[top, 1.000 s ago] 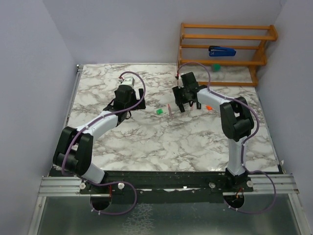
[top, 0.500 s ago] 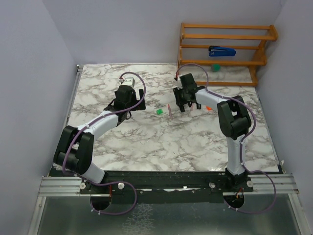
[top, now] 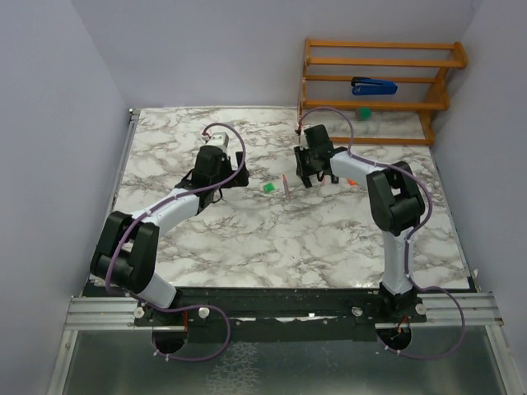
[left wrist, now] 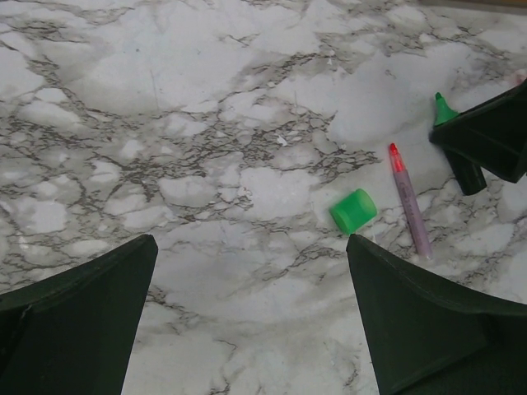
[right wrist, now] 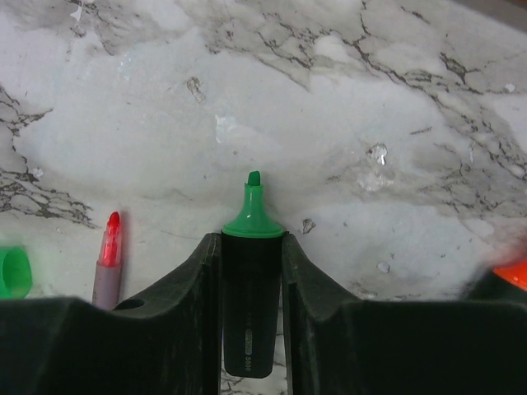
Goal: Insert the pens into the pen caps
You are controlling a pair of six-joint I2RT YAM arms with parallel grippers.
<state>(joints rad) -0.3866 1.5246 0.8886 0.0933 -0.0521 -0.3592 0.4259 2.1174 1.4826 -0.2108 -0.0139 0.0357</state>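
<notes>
Judging by how things lie, no pen has gone into a cap yet, and the task is at its first pairing. The right tool (right wrist: 251, 239) is closed on the black body of the green-tipped pen (right wrist: 250, 304), whose tip points toward the top of the right wrist view, just above the marble surface (top: 272, 239). The left tool (left wrist: 251, 247) is spread wide and holds nothing.

The green cap (left wrist: 353, 209) lies on its side right of centre in the left wrist view. It is loose, with no pen in it. The pink pen (left wrist: 409, 206) lies just beside it, uncapped, with its red tip toward the top of the frame. An orange piece (top: 352, 180) sits right of centre in the top view, next to the right arm; whether it is a cap or a pen end cannot be told.

In the upper right, the wooden rack (top: 379, 45) carries a blue object (top: 375, 85) on one shelf and a small green item (top: 363, 113) lower down.
</notes>
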